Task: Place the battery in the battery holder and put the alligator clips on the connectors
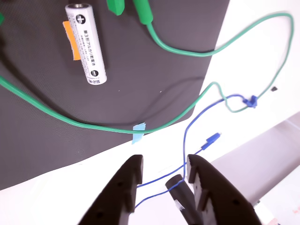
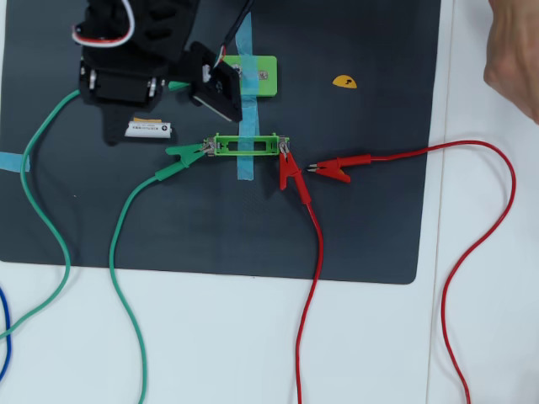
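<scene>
Gripper (image 1: 164, 180) stands open with nothing between its 2 fingers, you see in the wrist view. Ahead of it the battery (image 1: 86, 44) lies flat on the black mat (image 1: 140, 84). Overhead, your battery holder (image 2: 251, 146) sits empty beside the arm, a green clip (image 2: 187, 152) and red clip (image 2: 290, 172) on its ends.

white tabletop (image 2: 488, 337), dark mat (image 2: 370, 227)

Markings on a white AA battery (image 1: 86, 44), upper left of the wrist view

A circled plus sits near its top, a circled minus lower down; the Japanese print and bottom code are too small to read.
</scene>
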`<state>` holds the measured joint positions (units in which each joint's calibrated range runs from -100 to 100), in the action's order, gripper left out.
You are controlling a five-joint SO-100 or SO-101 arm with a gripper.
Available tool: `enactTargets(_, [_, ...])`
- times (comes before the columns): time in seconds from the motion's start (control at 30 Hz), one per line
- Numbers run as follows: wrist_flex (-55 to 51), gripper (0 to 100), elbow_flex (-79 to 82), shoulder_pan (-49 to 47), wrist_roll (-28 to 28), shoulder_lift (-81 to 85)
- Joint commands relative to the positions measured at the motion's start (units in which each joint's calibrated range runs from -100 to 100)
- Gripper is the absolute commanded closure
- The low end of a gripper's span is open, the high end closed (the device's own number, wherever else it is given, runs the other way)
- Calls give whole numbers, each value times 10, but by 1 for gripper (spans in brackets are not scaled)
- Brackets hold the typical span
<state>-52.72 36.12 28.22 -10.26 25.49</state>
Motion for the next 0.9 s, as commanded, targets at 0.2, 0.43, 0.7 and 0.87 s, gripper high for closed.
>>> enactTargets(0.2, [-3,91,-45,2,-16,-108])
enactTargets(0.43, [-3,89,-45,-23,-22,-126])
enactTargets(0.7, [-3,88,-36,-35,-17,-128])
enactTargets(0.87, [-3,88,-35,-35,-16,-135])
